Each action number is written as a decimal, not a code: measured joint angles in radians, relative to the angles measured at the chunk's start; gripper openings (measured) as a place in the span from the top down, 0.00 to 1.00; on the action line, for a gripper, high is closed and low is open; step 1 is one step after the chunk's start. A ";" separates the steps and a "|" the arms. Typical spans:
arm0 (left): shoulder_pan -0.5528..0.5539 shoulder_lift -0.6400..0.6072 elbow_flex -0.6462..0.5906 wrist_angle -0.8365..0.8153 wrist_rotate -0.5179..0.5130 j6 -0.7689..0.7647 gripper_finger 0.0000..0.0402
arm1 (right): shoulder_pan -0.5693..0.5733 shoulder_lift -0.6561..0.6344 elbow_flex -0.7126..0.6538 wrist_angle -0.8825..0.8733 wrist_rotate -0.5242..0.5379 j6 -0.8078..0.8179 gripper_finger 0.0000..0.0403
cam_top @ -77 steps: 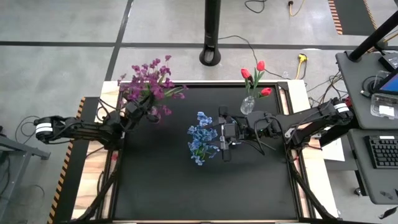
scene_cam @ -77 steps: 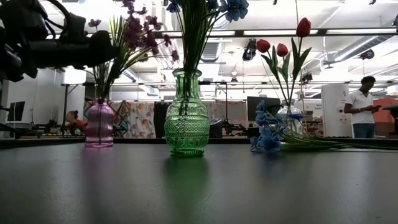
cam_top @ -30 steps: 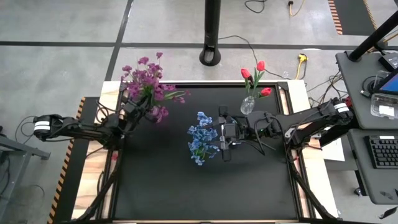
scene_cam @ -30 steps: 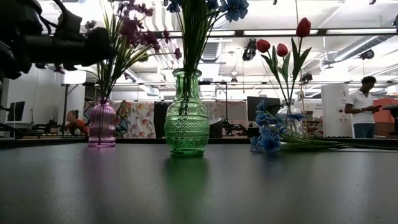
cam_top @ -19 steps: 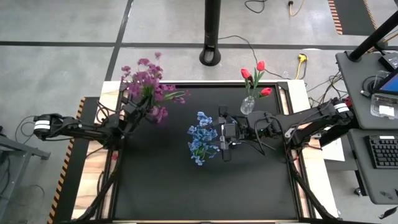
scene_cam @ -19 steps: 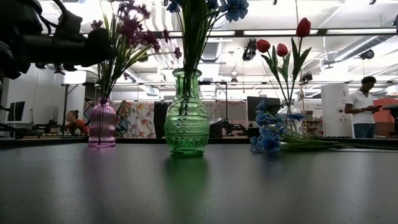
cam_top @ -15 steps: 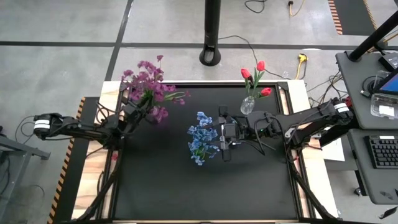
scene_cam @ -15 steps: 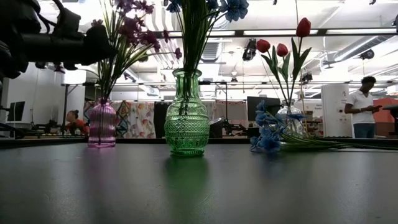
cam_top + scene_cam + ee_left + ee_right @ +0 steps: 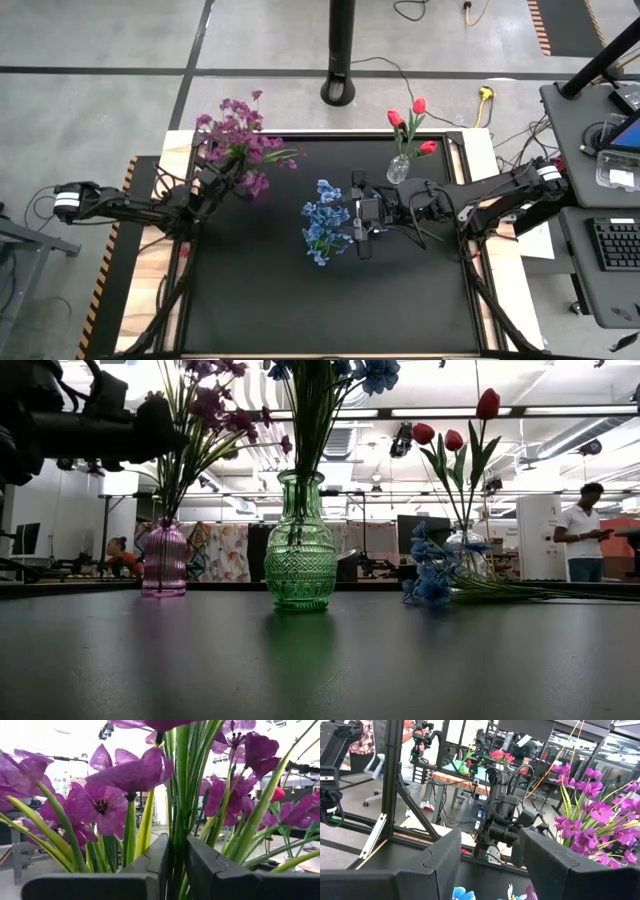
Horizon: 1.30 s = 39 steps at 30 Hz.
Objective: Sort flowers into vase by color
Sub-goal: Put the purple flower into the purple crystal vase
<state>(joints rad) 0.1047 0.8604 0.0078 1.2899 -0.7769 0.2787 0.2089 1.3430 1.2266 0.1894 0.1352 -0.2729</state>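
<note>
High view: left tool (image 9: 222, 172) clamped on purple flowers (image 9: 238, 130), stems upright in pink vase (image 9: 163, 559), far-left table (image 9: 300, 300). Right tool (image 9: 352, 215) part open, empty, beside lying blue flowers (image 9: 322, 232).

Setting: open-plan robotics lab or workshop. Evidence: grey concrete floor (image 9: 100, 100) with loose cables; strip-lit ceiling (image 9: 540, 410) with exposed ducting; rows of benches with monitors (image 9: 425, 530); a keyboard (image 9: 612, 245) on a side desk; another robot arm rig (image 9: 502, 822); a person (image 9: 583, 530) standing at the back.
</note>
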 joint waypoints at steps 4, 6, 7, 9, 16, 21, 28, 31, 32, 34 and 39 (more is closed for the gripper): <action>-0.008 0.000 0.000 -0.011 0.000 0.000 0.90 | 0.000 0.000 0.000 0.000 0.000 0.000 0.52; -0.013 0.000 0.000 -0.012 0.000 0.000 0.90 | 0.000 0.000 0.001 0.000 0.000 0.000 0.52; -0.016 0.001 0.000 -0.012 0.000 0.000 0.90 | 0.000 0.000 0.001 0.000 0.000 0.000 0.52; -0.023 0.001 0.000 -0.016 0.000 0.000 0.88 | 0.000 0.000 0.001 0.001 0.000 0.000 0.52; -0.030 0.000 0.000 -0.021 0.000 0.000 0.69 | 0.000 0.000 0.001 0.002 0.000 -0.006 0.52; -0.030 -0.007 0.000 -0.014 0.000 0.008 0.54 | 0.000 0.000 0.001 0.002 0.000 -0.006 0.52; -0.030 -0.011 0.025 -0.006 -0.001 0.044 0.50 | 0.000 0.000 0.001 0.002 0.000 -0.007 0.52; -0.030 -0.011 0.037 -0.007 -0.001 0.053 0.52 | 0.000 0.000 0.001 0.002 0.000 -0.007 0.52; -0.030 -0.011 0.041 -0.006 -0.001 0.054 0.53 | 0.000 0.000 0.001 0.001 0.000 -0.007 0.52; -0.033 -0.011 0.044 -0.006 0.000 0.061 0.58 | 0.000 0.000 0.001 0.001 0.000 -0.007 0.52; -0.043 -0.011 0.044 -0.007 0.000 0.061 0.79 | 0.000 0.000 0.001 -0.003 0.000 -0.007 0.52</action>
<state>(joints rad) 0.0613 0.8491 0.0521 1.2827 -0.7769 0.3396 0.2089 1.3430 1.2274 0.1863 0.1351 -0.2798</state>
